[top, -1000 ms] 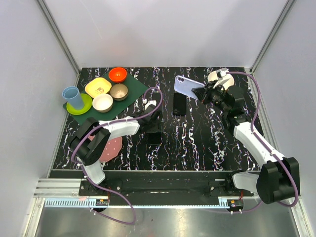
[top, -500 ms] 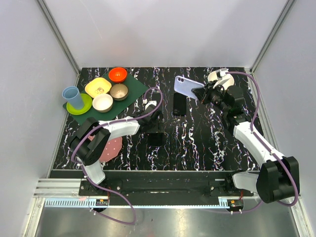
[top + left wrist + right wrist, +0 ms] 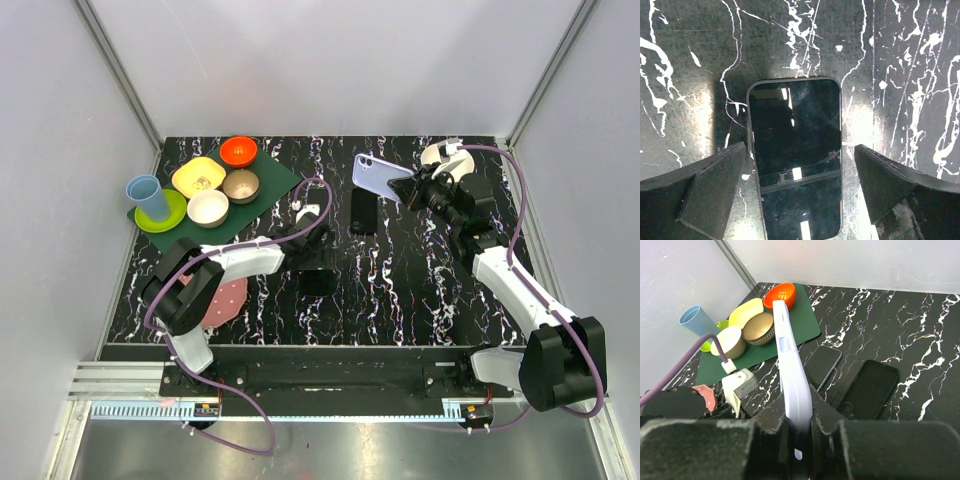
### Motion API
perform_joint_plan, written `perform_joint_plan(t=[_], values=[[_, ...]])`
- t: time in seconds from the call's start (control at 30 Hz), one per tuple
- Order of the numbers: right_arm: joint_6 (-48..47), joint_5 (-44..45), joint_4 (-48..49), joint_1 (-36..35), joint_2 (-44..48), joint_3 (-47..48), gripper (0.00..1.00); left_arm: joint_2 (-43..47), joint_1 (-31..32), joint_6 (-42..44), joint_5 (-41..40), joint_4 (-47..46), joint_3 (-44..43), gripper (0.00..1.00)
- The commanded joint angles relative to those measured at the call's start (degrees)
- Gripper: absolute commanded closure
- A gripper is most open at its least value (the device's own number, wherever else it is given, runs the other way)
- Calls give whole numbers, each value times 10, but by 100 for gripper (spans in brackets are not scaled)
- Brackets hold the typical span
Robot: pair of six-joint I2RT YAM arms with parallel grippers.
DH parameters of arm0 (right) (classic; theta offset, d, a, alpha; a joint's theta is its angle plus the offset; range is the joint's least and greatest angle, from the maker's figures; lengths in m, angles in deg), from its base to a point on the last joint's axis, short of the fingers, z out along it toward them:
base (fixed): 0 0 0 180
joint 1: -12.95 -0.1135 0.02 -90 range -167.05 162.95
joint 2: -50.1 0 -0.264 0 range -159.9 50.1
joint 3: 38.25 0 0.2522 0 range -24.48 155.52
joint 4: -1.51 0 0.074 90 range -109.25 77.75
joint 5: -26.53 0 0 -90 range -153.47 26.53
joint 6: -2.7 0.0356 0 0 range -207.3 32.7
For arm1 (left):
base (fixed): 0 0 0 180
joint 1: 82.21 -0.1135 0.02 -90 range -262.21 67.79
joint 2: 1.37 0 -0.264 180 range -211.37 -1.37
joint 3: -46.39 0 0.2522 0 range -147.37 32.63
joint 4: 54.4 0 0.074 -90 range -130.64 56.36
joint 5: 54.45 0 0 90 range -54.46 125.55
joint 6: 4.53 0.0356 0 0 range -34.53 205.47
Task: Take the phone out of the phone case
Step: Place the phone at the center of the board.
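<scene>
My right gripper is shut on a lavender phone case and holds it edge-up above the back of the table. The phone is dark-screened with a silver rim. It lies flat, screen up, on the black marbled table. My left gripper hangs low over the phone's far end, open. One finger stands on each side of the phone, with a gap to it on both sides.
A black phone-shaped case with a camera hole lies flat between the two grippers. At the back left a green mat carries several bowls, and a blue cup stands on a green plate. A pink disc lies near the left arm.
My left gripper's jaws have spread wider apart around the phone, which stays lying on the table. The right arm and the lavender case have not moved.
</scene>
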Motion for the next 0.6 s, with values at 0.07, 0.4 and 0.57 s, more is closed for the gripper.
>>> perform_joint_plan(t=[0.07,0.4,0.57], values=[[3,-3,38,3,6,22,100,-2,-1,17,-39,41,-4,1],[4,-3,39,3,7,22,100,-9,3,29,-46,44,-13,1],[3,-3,41,3,9,19,100,1,6,37,-69,46,-18,1]])
